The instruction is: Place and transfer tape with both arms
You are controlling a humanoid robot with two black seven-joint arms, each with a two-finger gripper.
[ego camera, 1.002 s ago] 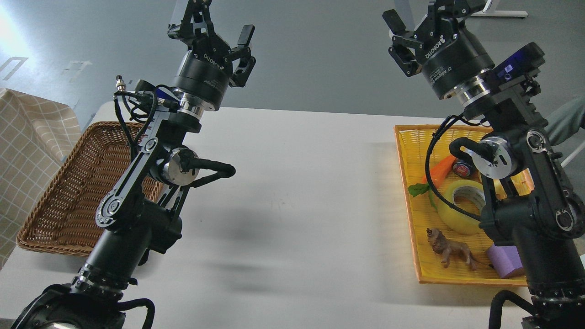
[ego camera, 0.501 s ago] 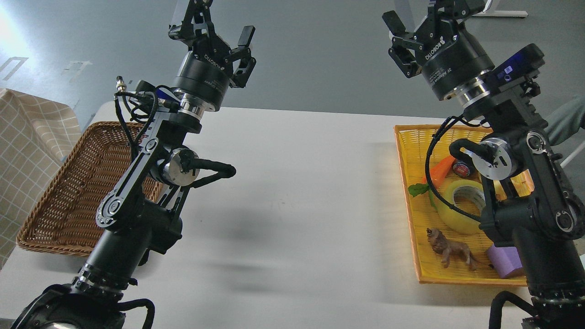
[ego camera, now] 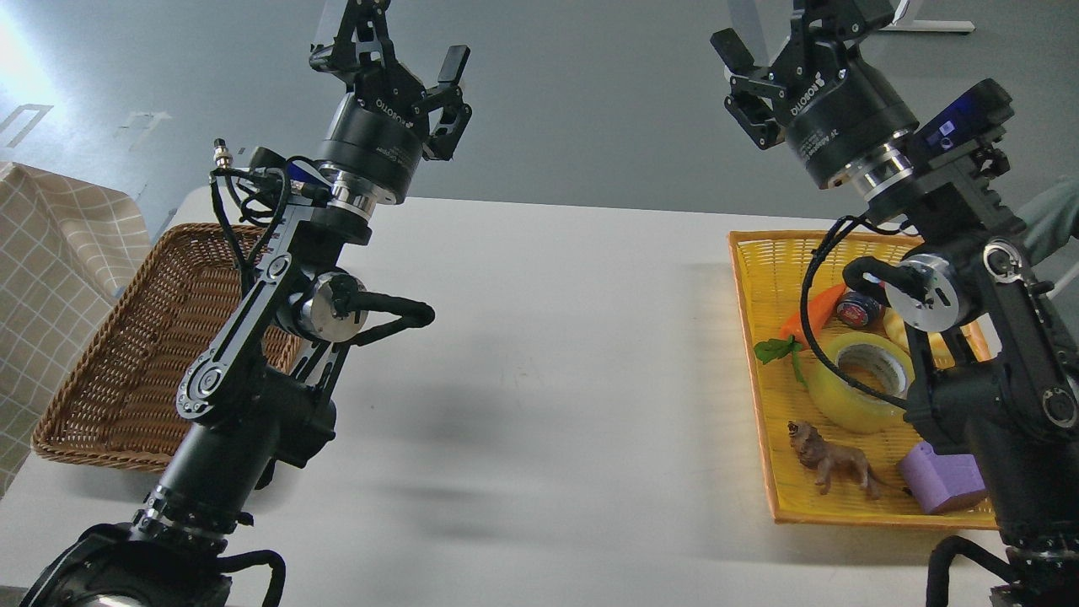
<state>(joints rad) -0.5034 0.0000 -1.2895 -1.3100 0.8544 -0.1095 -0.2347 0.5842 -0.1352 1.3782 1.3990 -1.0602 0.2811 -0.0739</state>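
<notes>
The tape (ego camera: 856,381) lay in the yellow tray (ego camera: 763,253).
Left gripper (ego camera: 389,52) and right gripper (ego camera: 771,38) were raised, fingers spread, grasping nothing.

We see a table (ego camera: 539,337) with a basket (ego camera: 126,371) on its left and a tray (ego camera: 763,337) on its right; in the tray, tape (ego camera: 843,396) lies with a toy lion (ego camera: 830,464) nearer.

Tape (ego camera: 851,403): yellow translucent roll, grey-white core, lying tilted in the yellow tray (ego camera: 763,337) near worktop's right edge.

Arms: black, raised.
</notes>
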